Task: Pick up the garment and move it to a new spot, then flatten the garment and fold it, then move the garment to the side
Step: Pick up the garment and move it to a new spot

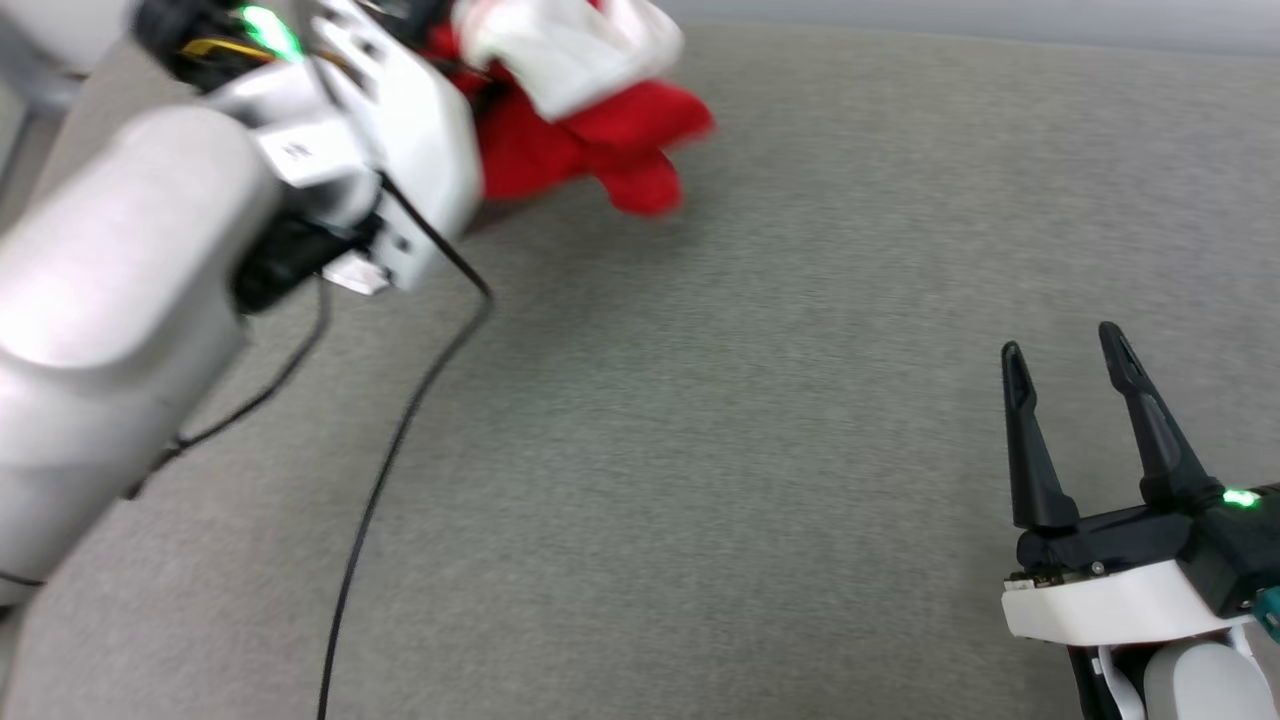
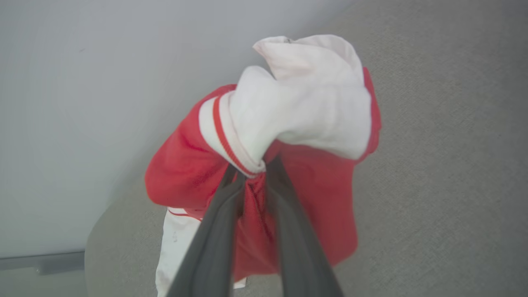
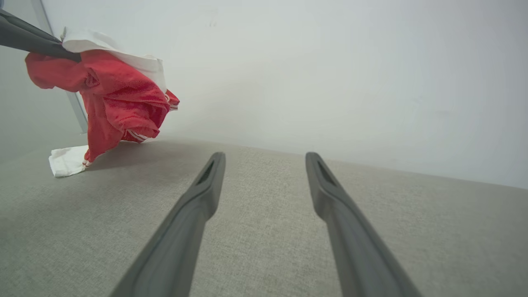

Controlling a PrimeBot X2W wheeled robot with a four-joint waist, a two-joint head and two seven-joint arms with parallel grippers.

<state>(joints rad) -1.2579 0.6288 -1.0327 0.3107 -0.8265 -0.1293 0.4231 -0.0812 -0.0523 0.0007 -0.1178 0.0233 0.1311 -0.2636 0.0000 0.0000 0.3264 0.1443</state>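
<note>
Covering the work area: grey woven surface (image 1: 700, 450), pale blank wall (image 3: 330, 62) behind. One T-shirt (image 2: 313, 107), red with white sleeves, is bunched and lifted near the far left corner, one sleeve touching the surface. Two grippers: left gripper (image 2: 255, 173) clamped on red fabric; right gripper (image 1: 1061, 340) has fingers wide apart, empty, near right corner.

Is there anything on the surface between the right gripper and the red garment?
No. In the head view, bare grey surface lies between the right gripper and the garment; the right wrist view shows the same.
</note>
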